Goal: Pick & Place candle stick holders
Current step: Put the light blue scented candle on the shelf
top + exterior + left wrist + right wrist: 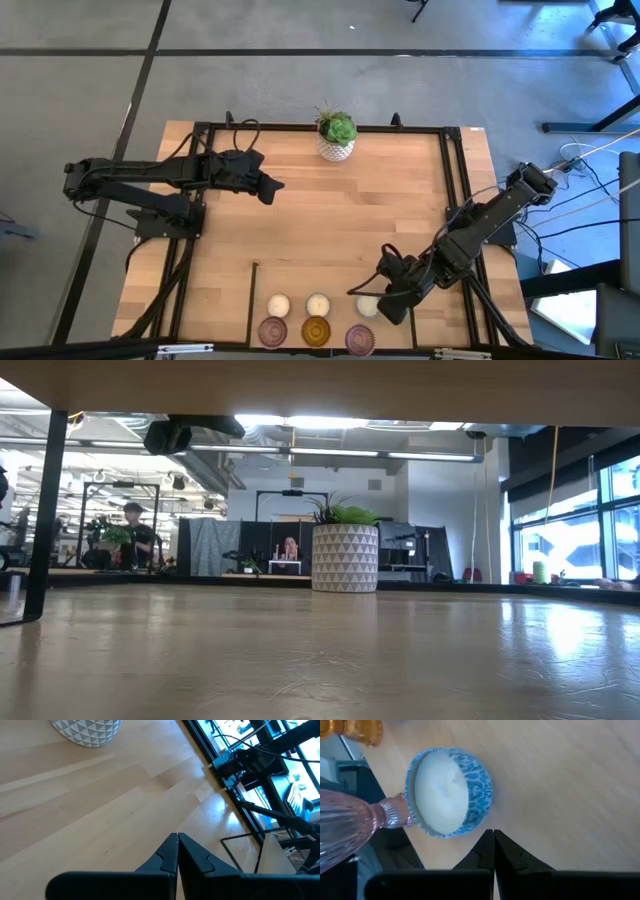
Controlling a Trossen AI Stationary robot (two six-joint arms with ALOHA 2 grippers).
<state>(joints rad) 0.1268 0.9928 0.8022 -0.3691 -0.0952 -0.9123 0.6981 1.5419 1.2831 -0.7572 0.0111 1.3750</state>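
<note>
Six candle holders sit in two short rows at the near edge of the counter (330, 215). The back row has three cream ones (278, 305), (318, 304) and (367, 306). The front row has a pink glass one (272, 330), an amber one (316, 330) and a second pink one (360, 339), each just in front of a cream one.

The right gripper (392, 308) is well above the counter, near the rightmost cream holder, on its right. Its own camera shows the two dark fingers (487, 851) pressed together with nothing between them, their tips still clear of that holder (449, 792). From there the holder reads as a cream top inside a blue patterned wall; the pink glass holder (350, 827) touches or nearly touches its side, though the close angle makes contact hard to judge. A bit of the amber holder (357, 730) shows at the corner.

The left gripper (268, 187) waits above the counter's left half, well apart from the holders. Its fingers (172, 855) are also closed and empty.

A plant (336, 136) in a white patterned pot (345, 558) stands at the middle of the far edge. In the low view, people are visible in the room beyond the counter.
</note>
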